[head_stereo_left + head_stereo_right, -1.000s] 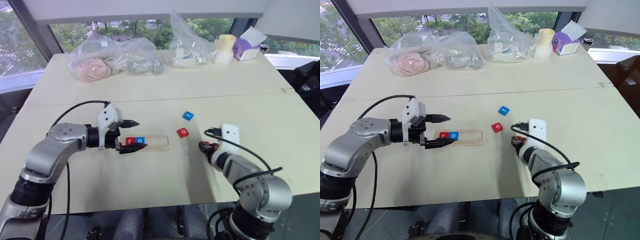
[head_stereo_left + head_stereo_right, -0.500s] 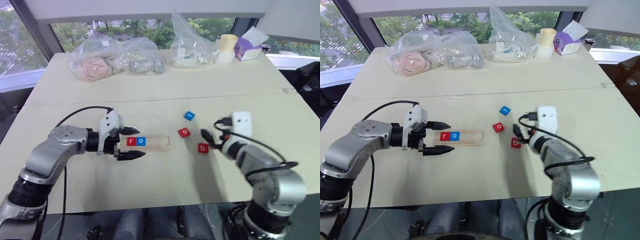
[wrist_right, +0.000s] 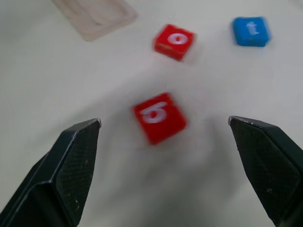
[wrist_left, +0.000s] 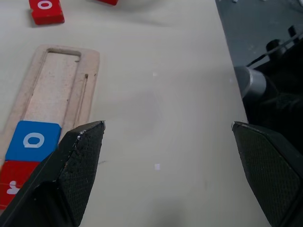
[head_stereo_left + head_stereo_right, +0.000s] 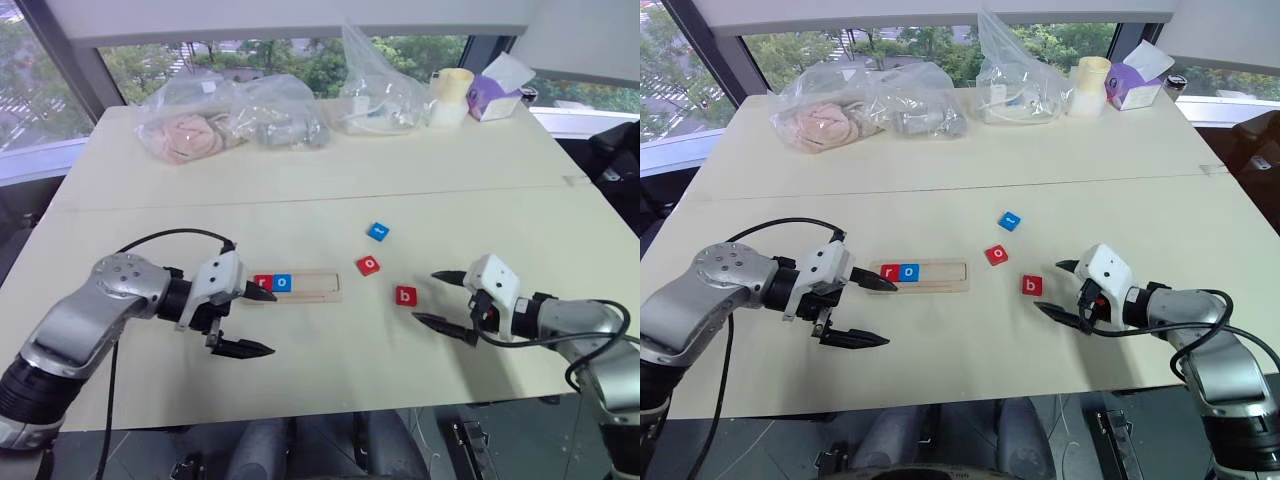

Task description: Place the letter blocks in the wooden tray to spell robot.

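Reaching in from opposite sides, both arms lie low over the pale surface. The left claw points toward the robot's right, its two black fingers spread wide and empty, just beside the near left end of the wooden tray. The tray holds a red r block and a blue o block side by side at its left end; the rest of the slot is bare. The right claw points toward the robot's left, fingers likewise wide apart and holding nothing, just beside a red b block. A red o block and a blue t block lie loose beyond it.
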`<state>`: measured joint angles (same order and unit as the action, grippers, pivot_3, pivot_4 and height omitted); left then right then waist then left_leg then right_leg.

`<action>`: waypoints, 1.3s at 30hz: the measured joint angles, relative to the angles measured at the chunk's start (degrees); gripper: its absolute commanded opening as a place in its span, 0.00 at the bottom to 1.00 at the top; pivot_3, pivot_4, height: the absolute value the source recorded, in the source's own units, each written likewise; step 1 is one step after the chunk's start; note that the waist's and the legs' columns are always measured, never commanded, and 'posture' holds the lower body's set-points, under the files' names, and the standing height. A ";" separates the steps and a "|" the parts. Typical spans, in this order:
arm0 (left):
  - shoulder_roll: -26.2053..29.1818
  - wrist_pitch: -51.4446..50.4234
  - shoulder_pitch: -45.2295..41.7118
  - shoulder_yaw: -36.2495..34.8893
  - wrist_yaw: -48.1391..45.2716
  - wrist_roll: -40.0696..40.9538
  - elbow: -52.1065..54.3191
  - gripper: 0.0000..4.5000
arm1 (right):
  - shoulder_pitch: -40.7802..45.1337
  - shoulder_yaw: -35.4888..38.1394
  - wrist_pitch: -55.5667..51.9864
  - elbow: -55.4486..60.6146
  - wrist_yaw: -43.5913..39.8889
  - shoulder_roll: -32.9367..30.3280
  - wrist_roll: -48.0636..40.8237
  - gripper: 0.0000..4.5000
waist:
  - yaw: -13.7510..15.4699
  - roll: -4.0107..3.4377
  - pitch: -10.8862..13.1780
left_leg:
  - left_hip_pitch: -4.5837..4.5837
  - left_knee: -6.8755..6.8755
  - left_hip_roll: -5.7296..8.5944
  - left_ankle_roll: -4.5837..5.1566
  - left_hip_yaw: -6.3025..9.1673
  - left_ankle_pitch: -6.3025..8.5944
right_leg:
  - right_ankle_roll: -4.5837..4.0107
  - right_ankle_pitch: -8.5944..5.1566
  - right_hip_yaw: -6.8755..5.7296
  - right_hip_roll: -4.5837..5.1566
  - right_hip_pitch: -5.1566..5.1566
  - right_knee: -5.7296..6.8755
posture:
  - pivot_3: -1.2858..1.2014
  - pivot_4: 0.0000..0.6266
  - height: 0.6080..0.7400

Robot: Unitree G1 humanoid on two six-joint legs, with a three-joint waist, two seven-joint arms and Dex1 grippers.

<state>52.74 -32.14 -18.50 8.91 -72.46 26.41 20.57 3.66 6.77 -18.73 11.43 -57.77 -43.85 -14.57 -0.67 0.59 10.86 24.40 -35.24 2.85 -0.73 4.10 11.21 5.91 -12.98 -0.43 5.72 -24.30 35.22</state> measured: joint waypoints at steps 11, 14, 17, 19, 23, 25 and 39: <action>-0.27 -0.09 2.87 -0.25 2.28 -0.80 1.65 1.00 | 8.64 -7.60 14.92 -18.04 -8.23 -0.05 3.26 0.99 | 0.03 -0.01 0.01 | -0.02 0.00 0.00 0.00 -0.02 0.00 | -0.11 0.08 0.00 -0.05 0.00 0.06 | 0.52 0.24 0.96; -0.20 -0.10 3.19 -0.34 2.70 -0.81 1.83 1.00 | 10.55 -8.73 17.13 -20.54 -9.70 0.01 3.64 0.94 | 0.03 -0.01 0.01 | -0.03 -0.01 0.00 0.00 -0.02 -0.01 | -0.11 0.08 0.01 -0.06 0.00 0.09 | 0.52 0.24 0.96; -0.06 -0.12 3.71 -1.17 3.47 -0.87 1.81 1.00 | 13.07 -10.07 18.62 -23.40 -10.70 0.92 4.02 0.70 | -0.10 -0.01 0.01 | -0.05 -0.01 0.00 0.00 -0.03 -0.01 | -0.11 0.09 0.02 -0.07 0.00 0.10 | 0.52 0.24 0.96; 0.17 -0.11 4.21 -1.56 4.03 -0.90 1.79 1.00 | 13.70 -10.70 18.97 -24.10 -11.22 1.46 4.14 0.48 | -0.09 -0.01 0.01 | -0.06 0.00 -0.02 0.00 -0.03 -0.01 | -0.11 0.09 0.03 -0.09 0.00 0.13 | 0.52 0.24 0.96; 0.83 -0.11 4.91 -3.24 4.64 -0.89 0.35 1.00 | 13.78 -10.77 17.92 -23.94 -11.71 1.47 3.68 0.26 | 0.00 -0.01 0.00 | -0.07 -0.02 -0.03 0.00 -0.02 -0.01 | -0.11 0.09 0.03 -0.10 0.00 0.17 | 0.52 0.24 0.96; 1.49 -0.09 4.92 -4.52 5.10 -0.91 -0.66 1.00 | 13.77 -10.72 16.75 -23.63 -11.72 1.42 3.44 0.26 | 0.00 -0.01 0.00 | -0.09 -0.03 -0.03 0.00 -0.03 -0.01 | -0.11 0.09 0.03 -0.10 0.00 0.20 | 0.52 0.24 0.96; 7.44 -1.05 11.50 -16.50 4.61 0.24 -6.57 1.00 | 34.46 -25.53 -7.30 -11.65 -8.44 14.52 3.53 0.26 | 0.33 0.00 0.03 | -0.02 0.02 -0.27 -0.07 -0.13 -0.03 | -0.20 0.13 0.07 -0.25 -0.20 0.25 | 0.52 0.24 0.96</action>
<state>60.18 -33.19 -7.00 -7.58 -67.86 26.65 13.99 38.12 -18.76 -26.03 -0.21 -66.20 -29.33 -11.05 -0.34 0.59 10.89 24.38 -35.22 2.58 -0.81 3.96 11.18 5.70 -12.85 -0.35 5.47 -24.50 35.46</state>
